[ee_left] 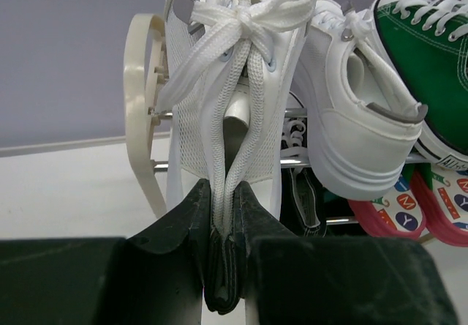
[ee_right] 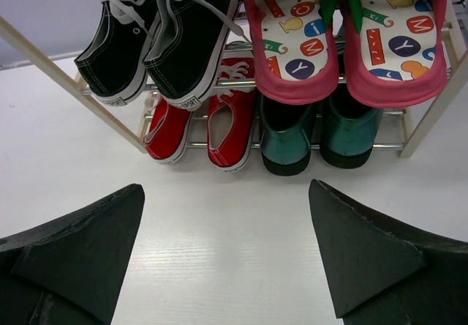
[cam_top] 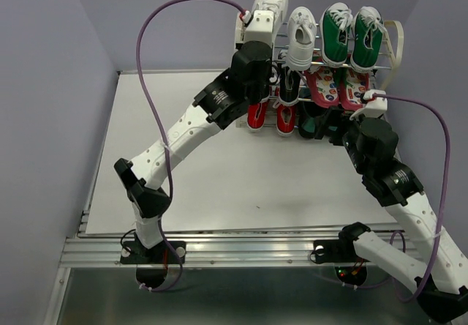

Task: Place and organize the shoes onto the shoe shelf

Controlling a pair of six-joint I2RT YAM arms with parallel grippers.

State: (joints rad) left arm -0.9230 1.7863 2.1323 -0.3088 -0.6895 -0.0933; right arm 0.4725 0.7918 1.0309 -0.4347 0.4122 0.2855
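Observation:
My left gripper [ee_left: 223, 193] is shut on the heel collar of an all-white sneaker [ee_left: 234, 83] and holds it at the top left of the shoe shelf [ee_left: 139, 69]. From above, that sneaker [cam_top: 269, 3] tilts at the shelf's top left corner, with my left gripper [cam_top: 256, 43] just below it. The second white sneaker [cam_top: 300, 36] rests on the top tier beside it. The black sneakers [ee_right: 157, 32] sit on the middle tier and the red sneakers [ee_right: 208, 124] on the bottom tier. My right gripper [ee_right: 227, 244] is open and empty over the table in front of the shelf [ee_right: 219, 146].
Green sneakers [cam_top: 351, 32] stand at the top right of the shelf. Pink patterned flip-flops [ee_right: 344, 39] lie on the middle tier, with dark teal shoes [ee_right: 314, 131] below them. The white table [cam_top: 219, 186] spreads in front, between grey walls.

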